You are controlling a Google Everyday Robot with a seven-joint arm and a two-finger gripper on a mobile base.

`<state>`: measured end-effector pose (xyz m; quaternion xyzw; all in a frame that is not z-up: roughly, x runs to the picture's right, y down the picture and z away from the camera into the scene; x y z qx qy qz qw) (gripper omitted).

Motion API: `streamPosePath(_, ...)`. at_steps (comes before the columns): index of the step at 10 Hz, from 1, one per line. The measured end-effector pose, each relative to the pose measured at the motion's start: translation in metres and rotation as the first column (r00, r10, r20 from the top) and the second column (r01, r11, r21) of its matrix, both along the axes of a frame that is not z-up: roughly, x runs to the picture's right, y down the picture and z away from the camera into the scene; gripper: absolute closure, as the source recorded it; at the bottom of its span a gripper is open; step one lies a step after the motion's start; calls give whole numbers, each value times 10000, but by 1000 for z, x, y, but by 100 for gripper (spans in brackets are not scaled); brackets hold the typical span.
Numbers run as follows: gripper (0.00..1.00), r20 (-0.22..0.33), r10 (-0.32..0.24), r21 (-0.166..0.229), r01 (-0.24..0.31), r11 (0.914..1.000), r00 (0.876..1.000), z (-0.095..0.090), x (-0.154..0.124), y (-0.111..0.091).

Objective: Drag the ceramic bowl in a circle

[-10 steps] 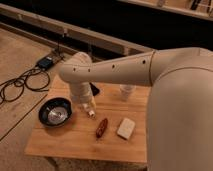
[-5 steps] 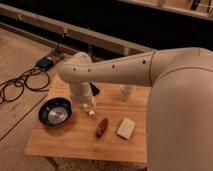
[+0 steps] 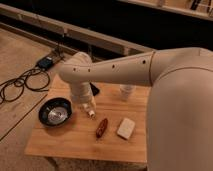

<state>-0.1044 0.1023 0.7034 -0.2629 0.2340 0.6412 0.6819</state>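
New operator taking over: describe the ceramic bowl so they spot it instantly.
Find the wooden table; the ceramic bowl sits near its left edge as seen, just left of the gripper. It is round, glossy black, greyish inside, and larger than the reddish-brown oblong and pale block to its right.

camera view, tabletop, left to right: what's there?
On the wooden table: ceramic bowl → gripper, well above the table just right of the bowl → reddish-brown oblong object → pale block.
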Motion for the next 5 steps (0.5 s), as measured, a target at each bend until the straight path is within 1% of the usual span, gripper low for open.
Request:
streamPosePath(1, 35, 2, -38, 4, 38, 10000, 10000, 0, 0, 1)
streamPosePath(2, 35, -27, -209, 116, 209, 9997, 9998, 4, 0, 4)
streamPosePath(4, 35, -19, -447, 396, 448, 9982, 9990, 15, -12, 15)
streamPosePath(5, 35, -53, -523, 487, 525, 9974, 9986, 22, -21, 25)
